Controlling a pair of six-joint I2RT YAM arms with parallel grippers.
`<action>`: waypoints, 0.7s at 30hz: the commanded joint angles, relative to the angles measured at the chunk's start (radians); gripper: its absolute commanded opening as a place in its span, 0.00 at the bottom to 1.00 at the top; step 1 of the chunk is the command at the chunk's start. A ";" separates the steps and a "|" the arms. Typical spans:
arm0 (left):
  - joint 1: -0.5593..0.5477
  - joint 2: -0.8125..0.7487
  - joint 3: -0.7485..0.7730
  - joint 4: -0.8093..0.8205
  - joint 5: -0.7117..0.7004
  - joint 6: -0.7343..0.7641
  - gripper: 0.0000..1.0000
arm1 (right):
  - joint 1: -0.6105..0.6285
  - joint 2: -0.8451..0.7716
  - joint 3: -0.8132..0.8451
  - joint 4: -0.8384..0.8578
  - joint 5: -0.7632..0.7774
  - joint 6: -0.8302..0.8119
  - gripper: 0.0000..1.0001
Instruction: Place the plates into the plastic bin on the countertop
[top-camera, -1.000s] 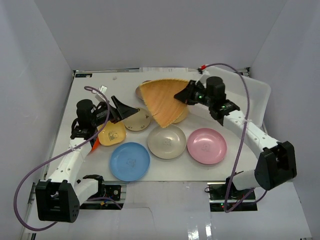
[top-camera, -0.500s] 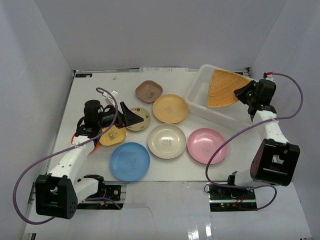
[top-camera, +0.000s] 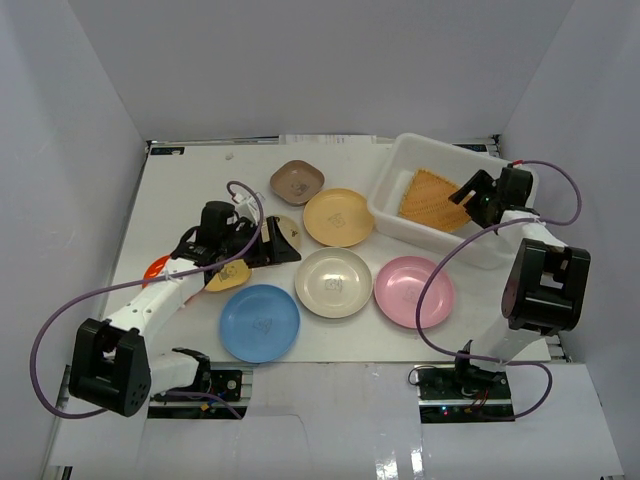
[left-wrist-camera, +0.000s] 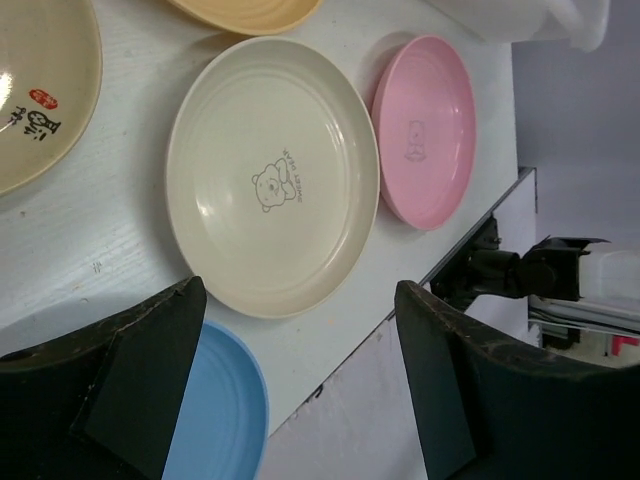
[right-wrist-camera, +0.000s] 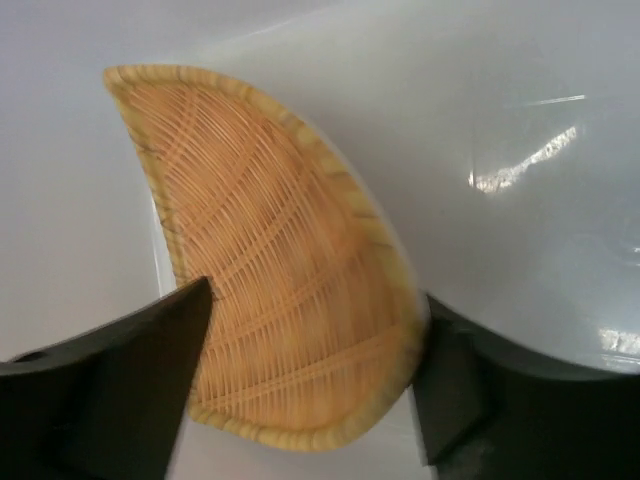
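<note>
A woven straw plate lies inside the white plastic bin at the back right of the countertop. My right gripper hangs open inside the bin, its fingers on either side of the woven plate and off it. Five plates lie on the countertop: brown square, yellow-orange, cream, pink and blue. My left gripper is open and holds nothing, low over a small tan plate. Its wrist view shows the cream plate just ahead.
A small yellow plate lies partly under my left arm, and an orange thing shows beside it. White walls close in the countertop on three sides. The woven plate and the bin's white inside fill the right wrist view.
My right gripper carried the woven plate from the middle of the countertop to the bin, lowered it in and opened. My left gripper moved right toward the cream plate.
</note>
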 joint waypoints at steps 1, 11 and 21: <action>-0.063 -0.006 0.053 -0.095 -0.133 0.060 0.86 | 0.006 -0.035 0.102 -0.031 0.026 -0.062 0.93; -0.318 -0.051 0.142 -0.460 -0.481 0.063 0.70 | 0.284 -0.453 -0.037 -0.098 0.166 -0.204 0.98; -0.566 -0.019 0.122 -0.712 -0.617 -0.078 0.66 | 0.805 -0.711 -0.438 -0.326 0.252 -0.152 0.66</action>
